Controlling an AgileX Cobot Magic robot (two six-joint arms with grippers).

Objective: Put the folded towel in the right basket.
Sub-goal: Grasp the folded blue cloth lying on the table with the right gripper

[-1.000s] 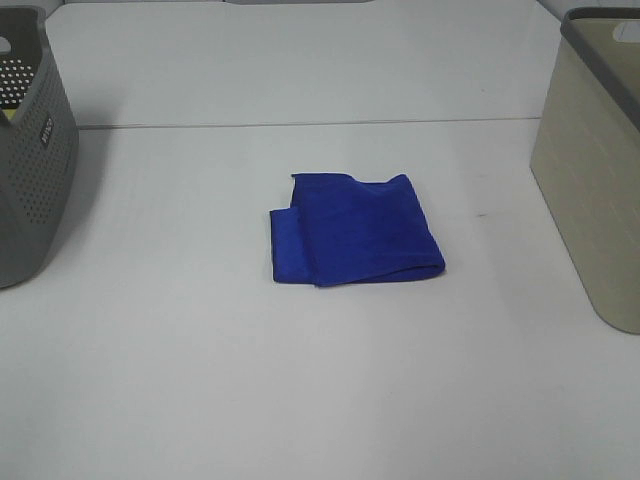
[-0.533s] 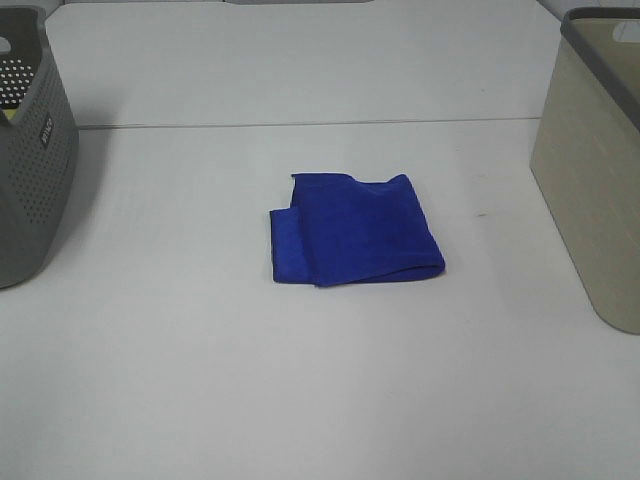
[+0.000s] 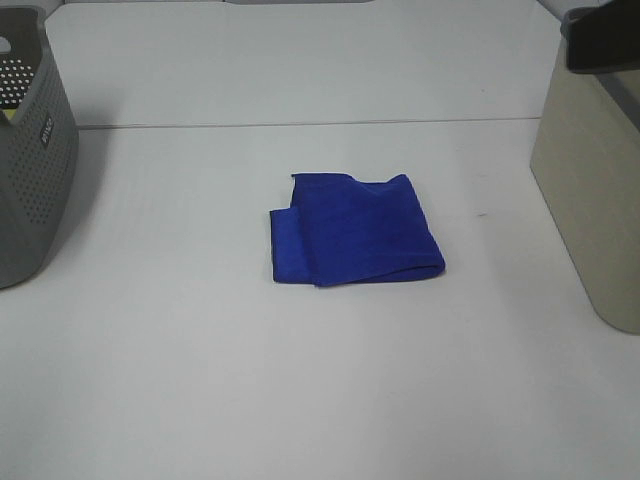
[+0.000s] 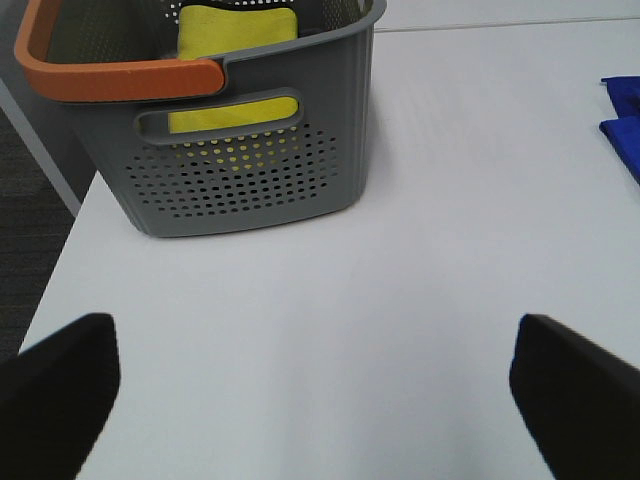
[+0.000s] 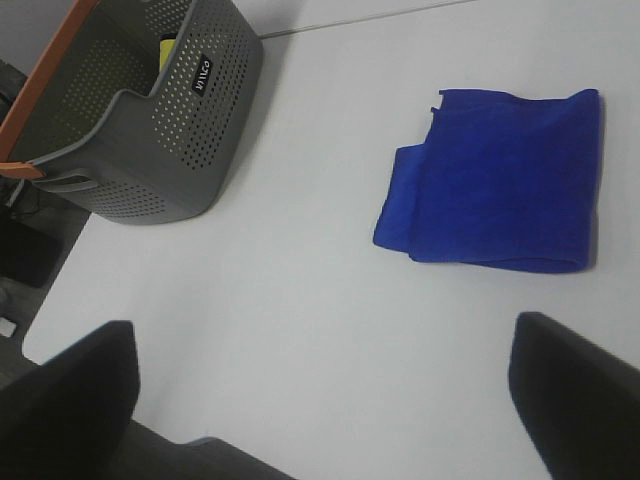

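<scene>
Two baskets, one towel. Grey basket [image 3: 30, 150] stood at left edge; folded towel [image 3: 355, 232] lay flat on table [image 3: 200, 380] at centre; right basket [image 3: 595, 200] stood at right edge. Left gripper [image 4: 320, 400] and right gripper [image 5: 320, 400] had jaws spread, holding nothing.

towel [image 3: 355, 230]: soft cloth | grey basket [image 3: 35, 170]: perforated plastic | table [image 3: 200, 380]: matt

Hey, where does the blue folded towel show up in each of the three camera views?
Exterior high: the blue towel lies mid-table, right of the grey perforated basket.
Left wrist: only a corner of the towel shows, cut off at the frame edge.
Right wrist: the whole towel shows, lying flat.
Shared landmark: the grey perforated basket, seen in all three.
</scene>
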